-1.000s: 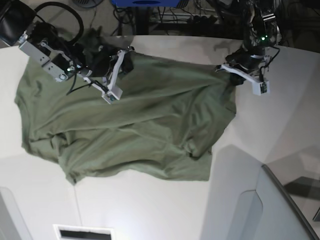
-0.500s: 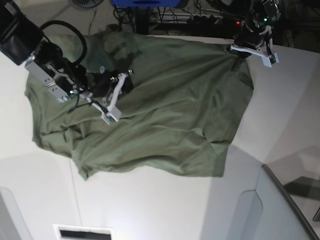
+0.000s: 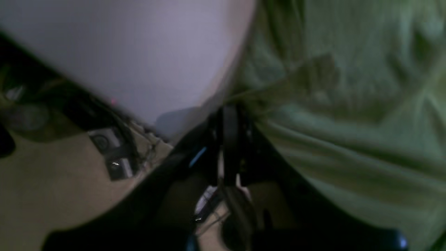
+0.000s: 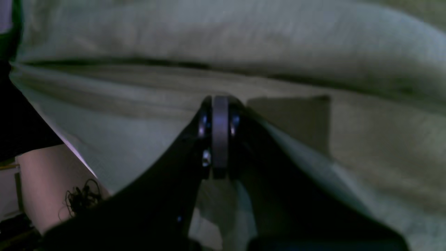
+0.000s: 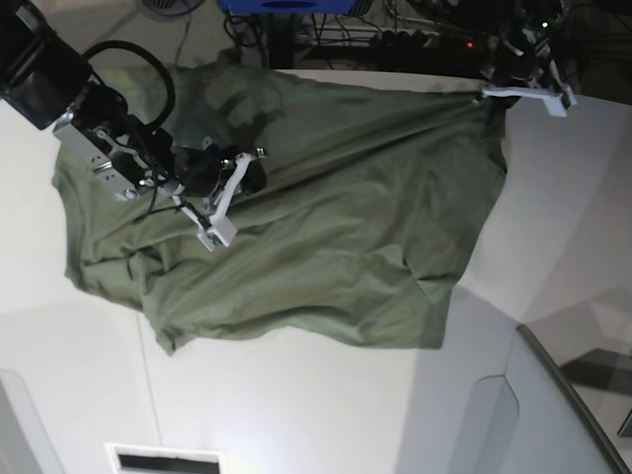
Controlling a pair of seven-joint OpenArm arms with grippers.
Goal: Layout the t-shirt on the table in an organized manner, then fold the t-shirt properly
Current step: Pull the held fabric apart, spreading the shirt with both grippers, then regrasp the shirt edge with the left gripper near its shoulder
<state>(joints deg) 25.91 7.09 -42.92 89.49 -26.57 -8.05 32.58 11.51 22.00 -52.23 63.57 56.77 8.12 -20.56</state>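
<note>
The olive-green t-shirt lies spread and creased over the white table. Its far side is pulled taut by my left gripper. At the far right corner of the cloth my left gripper is shut on the shirt's edge. The left wrist view shows that gripper pinching the hem right beside the table's rim. My right gripper is shut and empty over the upper left part. In the right wrist view its fingers are closed with no fabric between them.
A grey angled panel stands at the near right. A white slotted plate sits at the near edge. Cables and a blue object lie beyond the table's far edge. Floor and cables show below the left gripper.
The left gripper has moved far and to the right with the shirt's edge. The cloth has shifted right and stretched out. The right gripper has dropped slightly, holding nothing.
</note>
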